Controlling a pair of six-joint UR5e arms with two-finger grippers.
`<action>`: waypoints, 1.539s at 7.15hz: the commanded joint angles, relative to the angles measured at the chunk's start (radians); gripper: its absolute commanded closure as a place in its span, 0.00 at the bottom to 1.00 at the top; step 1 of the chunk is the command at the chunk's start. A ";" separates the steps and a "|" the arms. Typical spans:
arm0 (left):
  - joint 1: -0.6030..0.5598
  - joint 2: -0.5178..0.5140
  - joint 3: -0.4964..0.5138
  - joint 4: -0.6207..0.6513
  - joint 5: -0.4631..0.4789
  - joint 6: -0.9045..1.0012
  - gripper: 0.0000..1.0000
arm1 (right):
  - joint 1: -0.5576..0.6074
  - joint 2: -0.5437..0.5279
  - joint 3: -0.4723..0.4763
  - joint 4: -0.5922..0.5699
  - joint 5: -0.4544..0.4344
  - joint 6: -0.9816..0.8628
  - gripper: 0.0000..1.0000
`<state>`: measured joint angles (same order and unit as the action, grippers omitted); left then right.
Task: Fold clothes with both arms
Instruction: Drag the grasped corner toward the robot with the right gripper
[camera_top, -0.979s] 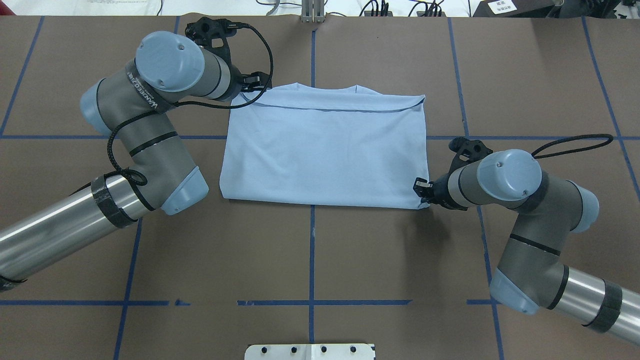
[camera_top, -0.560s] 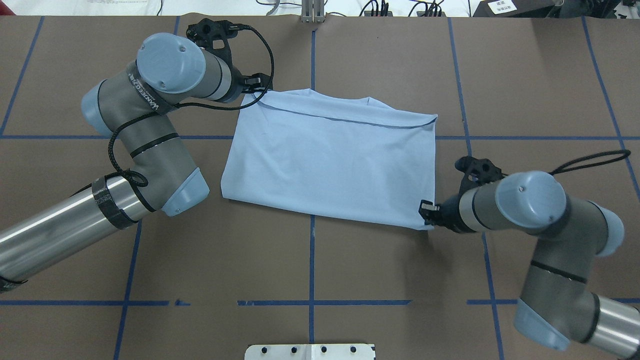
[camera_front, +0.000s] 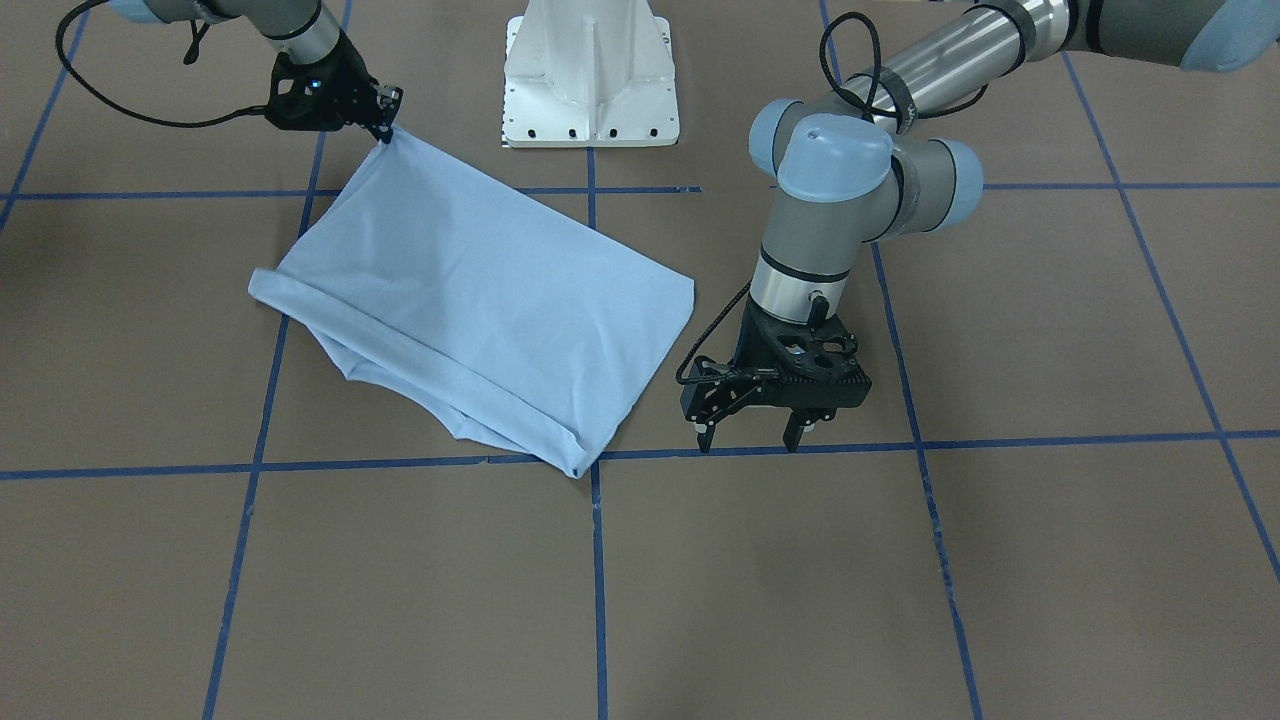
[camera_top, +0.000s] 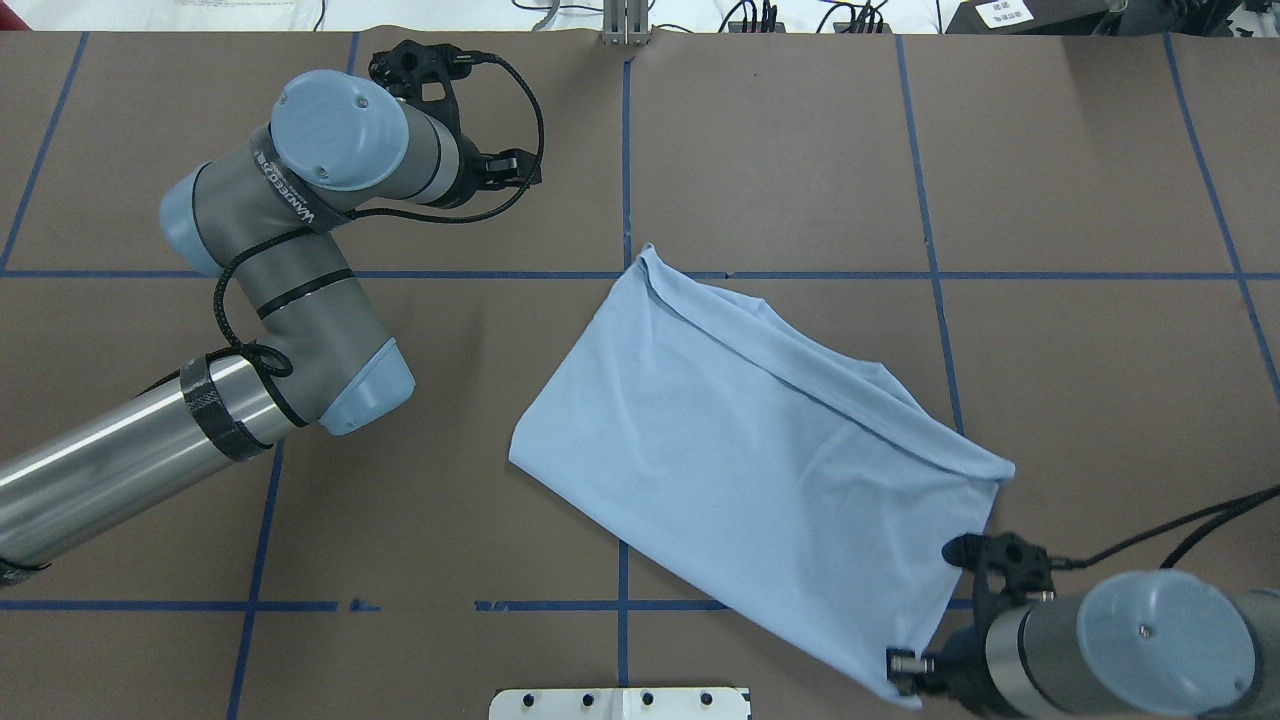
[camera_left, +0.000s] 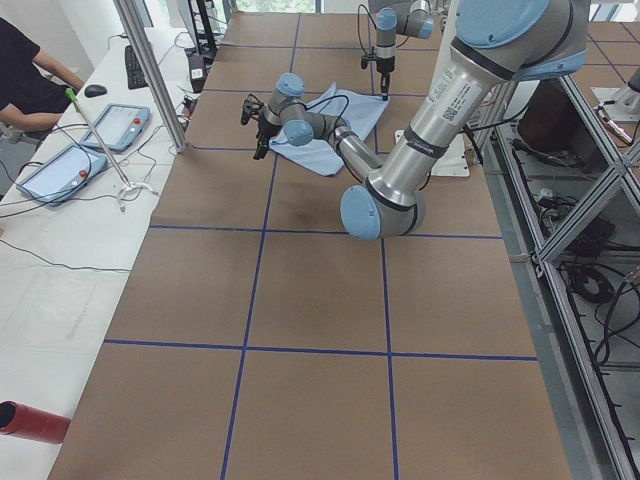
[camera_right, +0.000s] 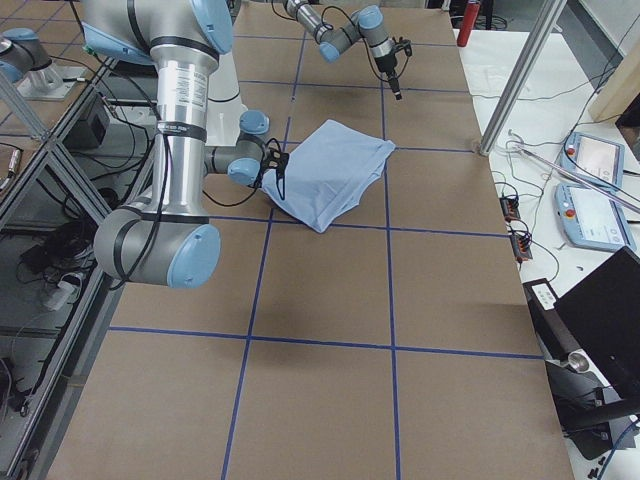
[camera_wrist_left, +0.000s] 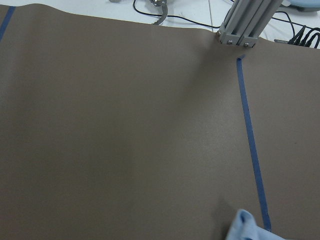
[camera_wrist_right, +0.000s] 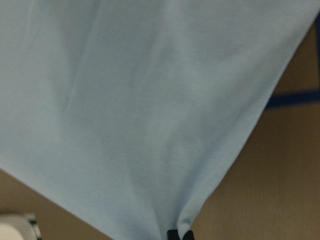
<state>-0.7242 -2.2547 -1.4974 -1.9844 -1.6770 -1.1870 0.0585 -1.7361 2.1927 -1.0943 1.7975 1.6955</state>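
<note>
**A:** While the light blue T-shirt (camera_top: 760, 470) lies folded and slantwise on the brown table (camera_front: 1000, 560), which gripper has hold of it?

**B:** The right gripper (camera_front: 386, 122). Its jaws are closed tight on one corner of the cloth, close beside the white pedestal base (camera_front: 590, 70). In the right wrist view the fabric narrows to a point between the black fingertips (camera_wrist_right: 173, 234).

**A:** And the left gripper (camera_front: 747, 440)?

**B:** It is spread wide with nothing between its fingers, which point down at the table. It stands near the shirt's short side edge but clear of the cloth.

**A:** How is the shirt laid out?

**B:** It is a rough rectangle, turned at an angle to the blue tape lines (camera_front: 900, 445). The fabric draws up into a peak at the pinched corner. The corner diagonally opposite sits right at a crossing of two tape lines on the operators' side. Along the long edge away from the robot, a narrow band of cloth is folded over. The surface facing up is plain blue with a few soft creases.

**A:** Does the left wrist camera see any of it?

**B:** Only a small tip of blue cloth at the bottom edge. The rest is mostly bare table, with two tape lines.
</note>
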 joint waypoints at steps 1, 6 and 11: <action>0.000 0.006 -0.001 -0.001 0.008 0.001 0.01 | -0.216 -0.002 0.019 0.001 -0.056 0.032 0.42; 0.015 0.056 -0.096 -0.005 -0.215 -0.017 0.00 | 0.045 0.116 0.035 0.005 -0.201 0.035 0.00; 0.415 0.175 -0.337 0.260 -0.009 -0.475 0.00 | 0.284 0.230 0.004 0.011 -0.196 0.029 0.00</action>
<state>-0.4200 -2.0652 -1.8174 -1.7936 -1.7502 -1.5380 0.3312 -1.5267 2.2127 -1.0830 1.6066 1.7258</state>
